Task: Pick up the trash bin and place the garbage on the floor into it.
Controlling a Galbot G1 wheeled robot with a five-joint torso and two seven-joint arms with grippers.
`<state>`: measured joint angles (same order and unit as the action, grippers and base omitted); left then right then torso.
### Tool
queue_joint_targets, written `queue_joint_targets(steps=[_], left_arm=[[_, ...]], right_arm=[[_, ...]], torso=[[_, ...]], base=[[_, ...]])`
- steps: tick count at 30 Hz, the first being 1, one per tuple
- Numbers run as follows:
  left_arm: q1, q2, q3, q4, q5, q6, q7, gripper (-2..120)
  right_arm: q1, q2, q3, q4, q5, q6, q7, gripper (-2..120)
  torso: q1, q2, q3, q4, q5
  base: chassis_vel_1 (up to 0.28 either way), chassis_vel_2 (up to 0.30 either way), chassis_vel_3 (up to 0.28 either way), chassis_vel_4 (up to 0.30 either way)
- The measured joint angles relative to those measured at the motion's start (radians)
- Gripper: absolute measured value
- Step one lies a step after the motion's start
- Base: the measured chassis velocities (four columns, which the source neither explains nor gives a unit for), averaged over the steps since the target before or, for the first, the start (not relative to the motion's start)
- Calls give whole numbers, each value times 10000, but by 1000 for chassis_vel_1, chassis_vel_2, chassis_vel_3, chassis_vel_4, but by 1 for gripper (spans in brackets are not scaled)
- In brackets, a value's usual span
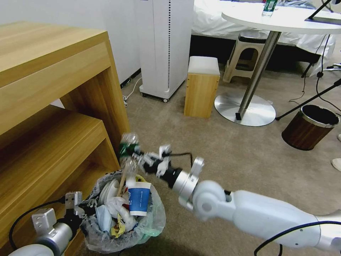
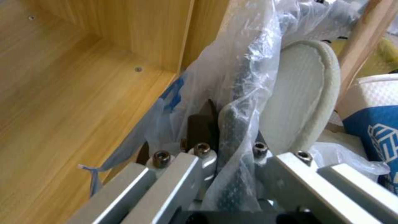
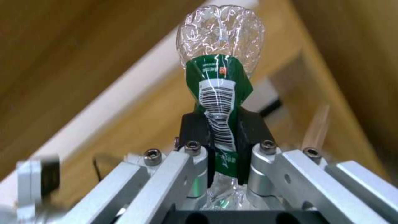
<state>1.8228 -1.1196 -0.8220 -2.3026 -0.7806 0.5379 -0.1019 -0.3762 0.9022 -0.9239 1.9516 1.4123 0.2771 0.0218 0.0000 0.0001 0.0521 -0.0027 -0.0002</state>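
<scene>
While the left gripper [image 1: 84, 209] pinches the trash bin [image 1: 122, 234] rim beside wooden shelving [image 1: 53, 117], the right gripper [image 1: 132, 154] clamps a clear bottle [image 1: 127, 144] above beige carpet [image 1: 231, 156].

crinkly clear plastic bottle [image 3: 219, 37], woodgrain shelf [image 1: 46, 89].

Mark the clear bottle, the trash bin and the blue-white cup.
clear bottle [image 3: 219, 93], right wrist view, green label.
trash bin [image 1: 156, 217], head view, bag-covered right wall.
blue-white cup [image 1: 139, 201], head view, blue side.
</scene>
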Motion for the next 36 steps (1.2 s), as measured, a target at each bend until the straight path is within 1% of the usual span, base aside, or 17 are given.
queue_joint_targets(steps=[3, 7, 10, 11, 14, 15, 25, 28, 29, 30, 31, 34, 35, 36], left_arm=[[63, 18, -27, -113, -28, 16, -12, 1], [96, 27, -48, -157, -35, 20, -18, 1], [97, 27, -49, -162, -39, 20, -18, 1], [99, 27, -45, -165, -39, 22, -20, 1], [99, 24, -23, -173, -37, 23, -22, 1], [113, 12, 6, -184, -18, 28, -27, 1], [193, -9, 39, -255, 50, 35, -35, 1], [193, -22, 57, -260, 68, 34, -27, 1], [189, -36, 76, -259, 97, 32, 4, 1], [174, -42, 89, -243, 106, 26, 28, 1], [174, -42, 89, -243, 106, 26, 28, 1], [114, -39, 122, -150, 111, 12, 79, 1], [114, -39, 122, -150, 111, 12, 79, 1], [106, -38, 129, -134, 110, 12, 86, 1]], right_arm=[[-218, 41, -625, -180, -66, -11, 141, 8], [-357, 83, -883, -369, -166, -23, 287, 8], [-403, 126, -911, -426, -151, -37, 435, 8], [-435, 195, -913, -529, -115, -94, 685, 8], [-447, 290, -914, -641, -118, -119, 877, 8], [-458, 408, -913, -747, -123, -203, 1164, 8], [-452, 847, -1050, -1075, -225, -553, 2091, 8], [-452, 907, -1072, -1079, -223, -639, 2278, 12], [-448, 928, -1076, -1078, -220, -662, 2350, 20], [-431, 925, -1075, -1041, -221, -674, 2375, 24], [-431, 925, -1075, -1041, -221, -674, 2375, 24], [-367, 839, -968, -723, -188, -667, 2393, 39], [-367, 839, -968, -723, -188, -667, 2393, 39], [-360, 815, -946, -672, -191, -661, 2389, 41]], torso=[[0, 0, 0, -2, 1], [0, 0, 0, -1, 1], [0, 0, 0, -1, 2], [0, 0, 0, -1, 1], [0, 0, 0, -1, 1], [0, 0, 0, -1, 1], [0, 0, 0, 0, 1], [0, 0, 0, -1, 1], [0, 0, 0, 0, 2], [0, 0, 0, 0, 2], [0, 0, 0, 0, 2], [0, 0, -1, -1, 1], [0, 0, -1, -1, 1], [0, 0, 0, 0, 1]], base=[[0, 0, 0, 0], [0, 0, 0, 0], [0, 0, 0, 0], [0, 0, 0, 0], [0, 0, 0, 0], [0, 0, 0, 0], [0, 0, 0, 0], [0, 0, 0, 0], [0, 0, 0, 0], [0, 0, 0, 0], [0, 0, 0, 0], [0, 0, 0, 0], [0, 0, 0, 0], [0, 0, 0, 0]])
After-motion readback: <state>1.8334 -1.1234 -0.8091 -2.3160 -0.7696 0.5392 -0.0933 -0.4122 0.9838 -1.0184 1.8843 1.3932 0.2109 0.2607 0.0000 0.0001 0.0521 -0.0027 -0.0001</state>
